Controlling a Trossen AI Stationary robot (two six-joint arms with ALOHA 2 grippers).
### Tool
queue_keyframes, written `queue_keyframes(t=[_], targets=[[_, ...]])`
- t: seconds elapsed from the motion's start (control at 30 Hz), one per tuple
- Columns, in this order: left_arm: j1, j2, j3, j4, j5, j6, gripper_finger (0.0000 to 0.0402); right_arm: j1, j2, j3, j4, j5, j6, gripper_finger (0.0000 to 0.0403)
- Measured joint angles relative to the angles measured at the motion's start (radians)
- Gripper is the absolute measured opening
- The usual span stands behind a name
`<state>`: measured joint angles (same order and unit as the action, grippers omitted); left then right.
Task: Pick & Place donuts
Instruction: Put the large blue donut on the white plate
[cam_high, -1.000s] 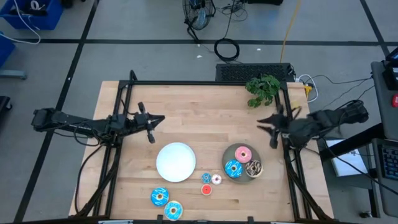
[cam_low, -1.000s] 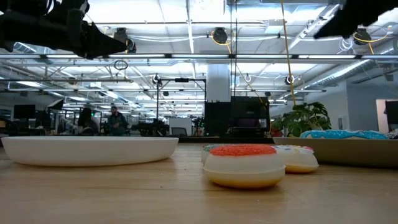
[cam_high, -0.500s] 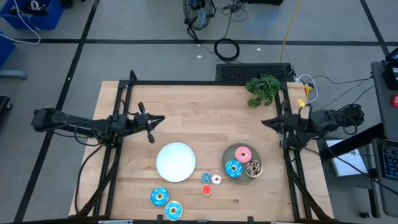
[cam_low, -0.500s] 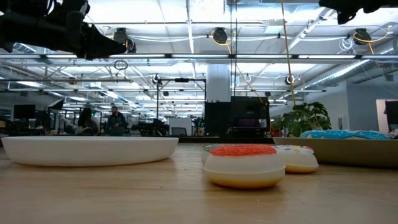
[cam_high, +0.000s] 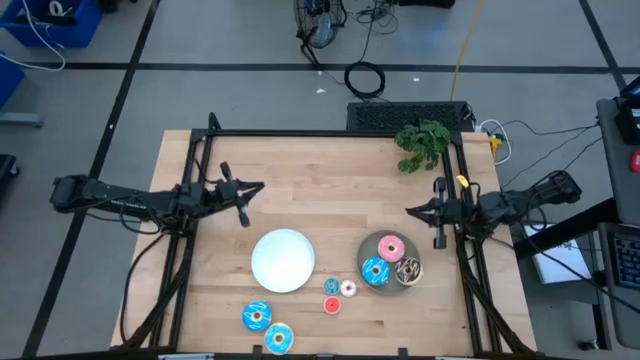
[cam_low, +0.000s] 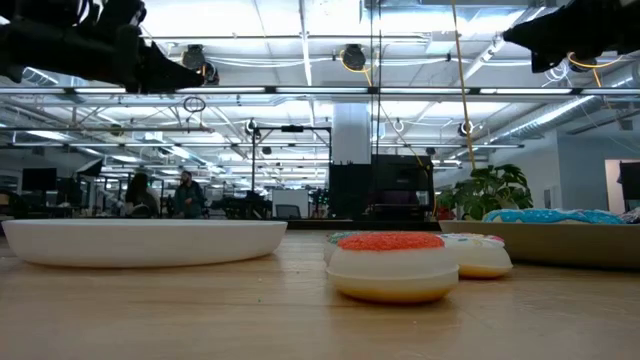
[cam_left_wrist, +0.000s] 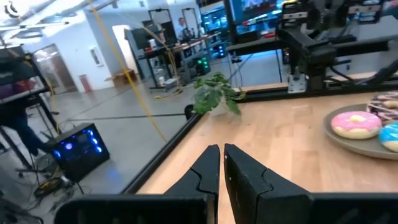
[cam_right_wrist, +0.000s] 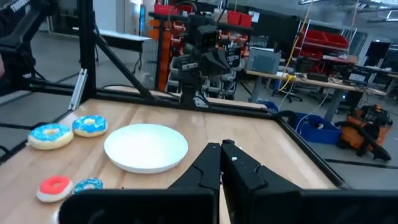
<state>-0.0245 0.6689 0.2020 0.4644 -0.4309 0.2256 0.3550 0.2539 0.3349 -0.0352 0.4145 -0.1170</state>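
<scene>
Behind the wooden table (cam_high: 330, 180) runs a workshop floor with cables and a small potted plant (cam_high: 422, 143) at the far right corner; people sit at desks well beyond it in the low view.

Your right gripper (cam_high: 437, 212) hangs above the table's right side with its fingers pressed together and holding nothing; just near of it sits the grey plate (cam_high: 372, 246) carrying three donuts, a pink one (cam_high: 391, 247), a blue one (cam_high: 375, 270) and a brown sprinkled one (cam_high: 407, 269). Your left gripper (cam_high: 243, 203) hangs over the left side, also closed and empty; the white plate (cam_high: 283, 260) lies bare just near and right of it.

Three small donuts, red (cam_high: 332, 305), pale pink (cam_high: 347, 288) and a tiny blue one (cam_high: 331, 286), lie on the wood between the two plates; two larger blue donuts (cam_high: 257, 317) sit at the near edge, left of centre, well apart from either gripper.

Both arms look parked high so you can choose freely; I judge the white plate is placed centrally as the likely target, and the fingers must part before any pick.
</scene>
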Motion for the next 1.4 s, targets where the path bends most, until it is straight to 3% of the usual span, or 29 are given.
queue_keyframes(t=[0.23, 0.47, 0.8, 1.03, 1.2, 1.4], targets=[[0.006, 0.000, 0.000, -0.003, 0.015, 0.024, 0.0031, 0.000, 0.000, -0.059, 0.123, 0.000, -0.103, 0.0001], [0.006, 0.000, 0.000, 0.041, 0.009, 0.076, 0.0031, 0.000, 0.001, -0.067, 0.125, 0.000, -0.160, 0.0001], [0.004, -0.002, 0.000, -0.021, 0.020, -0.081, 0.0031, 0.000, 0.001, -0.067, 0.155, 0.000, -0.193, 0.0000], [-0.024, -0.004, 0.002, -0.020, 0.054, -0.098, 0.0030, 0.000, 0.001, -0.067, 0.165, -0.001, -0.212, 0.0000], [-0.077, -0.001, 0.125, -0.220, 0.041, -0.130, 0.0030, 0.000, 0.001, -0.067, 0.153, 0.000, -0.229, 0.0000], [-0.242, 0.090, 0.423, -0.562, -0.078, -0.161, 0.0005, 0.000, 0.002, -0.117, 0.222, 0.002, -0.260, 0.0000]])
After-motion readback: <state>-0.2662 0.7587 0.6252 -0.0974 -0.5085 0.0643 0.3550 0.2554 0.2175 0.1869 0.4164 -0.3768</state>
